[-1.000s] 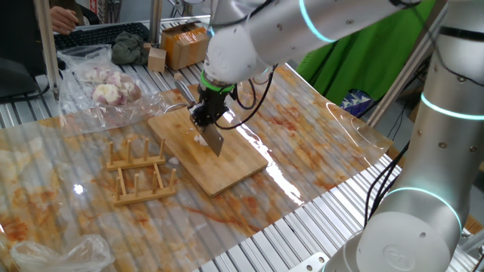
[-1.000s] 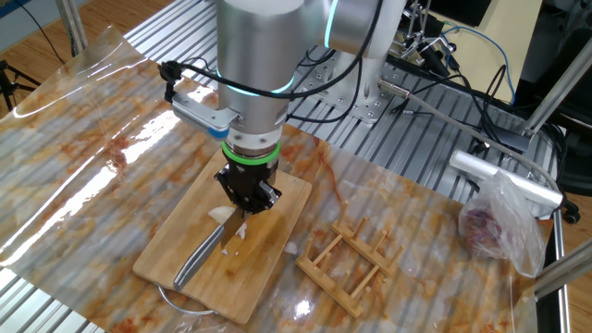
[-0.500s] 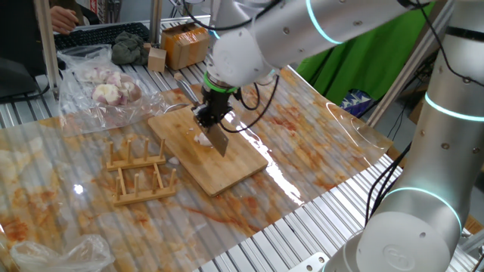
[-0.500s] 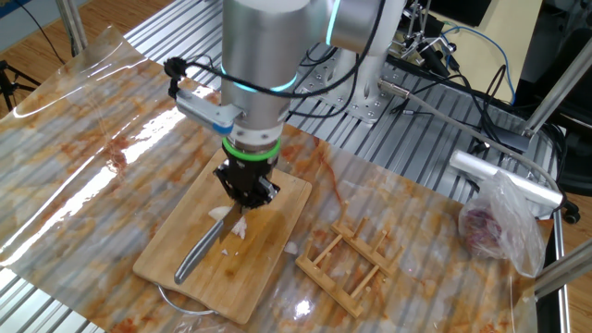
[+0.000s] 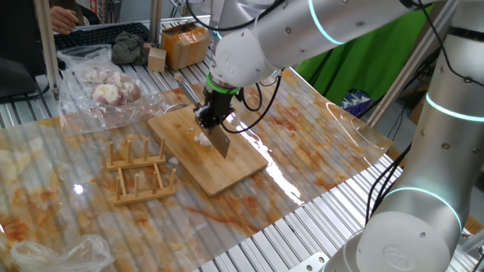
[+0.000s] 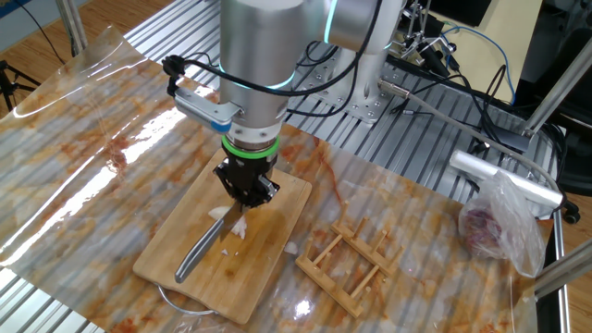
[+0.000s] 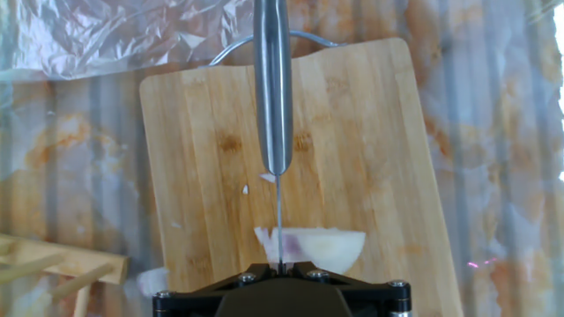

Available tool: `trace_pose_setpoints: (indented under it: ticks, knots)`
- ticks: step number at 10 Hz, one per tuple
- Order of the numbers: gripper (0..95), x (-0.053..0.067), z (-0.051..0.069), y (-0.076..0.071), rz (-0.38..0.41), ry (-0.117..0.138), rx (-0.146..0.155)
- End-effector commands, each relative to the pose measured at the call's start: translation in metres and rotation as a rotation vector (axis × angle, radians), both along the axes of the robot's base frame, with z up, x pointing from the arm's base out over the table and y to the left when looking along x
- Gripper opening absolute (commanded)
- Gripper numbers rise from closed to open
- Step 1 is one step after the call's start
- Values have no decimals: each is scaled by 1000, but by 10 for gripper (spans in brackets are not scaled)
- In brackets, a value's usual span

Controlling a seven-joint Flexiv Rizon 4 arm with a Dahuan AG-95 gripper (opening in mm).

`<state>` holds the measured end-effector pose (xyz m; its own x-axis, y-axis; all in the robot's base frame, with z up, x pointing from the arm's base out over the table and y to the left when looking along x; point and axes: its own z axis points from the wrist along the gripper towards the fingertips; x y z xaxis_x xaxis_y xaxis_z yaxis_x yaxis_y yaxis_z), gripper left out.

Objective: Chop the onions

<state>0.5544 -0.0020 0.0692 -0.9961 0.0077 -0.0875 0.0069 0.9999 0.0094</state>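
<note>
The onion (image 7: 313, 246) is a pale, pink-tinged lump on the bamboo cutting board (image 7: 361, 132), right under the knife's thin edge. My gripper (image 7: 280, 269) is shut on the knife (image 7: 273, 88), whose steel handle points away along the board. In one fixed view the gripper (image 5: 208, 117) stands over the onion (image 5: 202, 138) with the blade (image 5: 220, 143) angled down onto the board (image 5: 231, 162). In the other fixed view the gripper (image 6: 246, 190) hides part of the onion (image 6: 229, 220). A loose pale piece (image 6: 292, 250) lies by the board's edge.
A wooden rack (image 5: 140, 172) stands just left of the board. A clear bag of bigger pinkish onions (image 5: 106, 87) lies at the back left, with a cardboard box (image 5: 185, 44) behind. A crinkled plastic sheet (image 5: 318, 143) covers the table. A person's hand (image 5: 64, 19) shows at the far back.
The gripper and knife have shifted slightly along the board over the onion. The onion pieces stay where they were.
</note>
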Motion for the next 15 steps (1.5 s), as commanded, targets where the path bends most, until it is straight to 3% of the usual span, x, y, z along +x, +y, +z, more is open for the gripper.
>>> trace_pose_setpoints:
  ticks: [1,3,8,9,10,11,12,14,15]
  knots:
    - [0,1,-15,0,-1,-16,-3]
    - [0,0,-29,0,-16,-30,5]
    - [0,-3,-31,1,-36,-32,8]
    - [0,-3,-31,1,-44,-33,24]
    - [0,-6,-35,1,-49,-66,26]
    - [0,-6,-40,2,-55,-71,28]
    - [0,-6,-37,2,-54,-59,26]
    - [0,-5,-15,2,-56,-5,21]
    - [0,-6,-8,3,-57,-5,13]
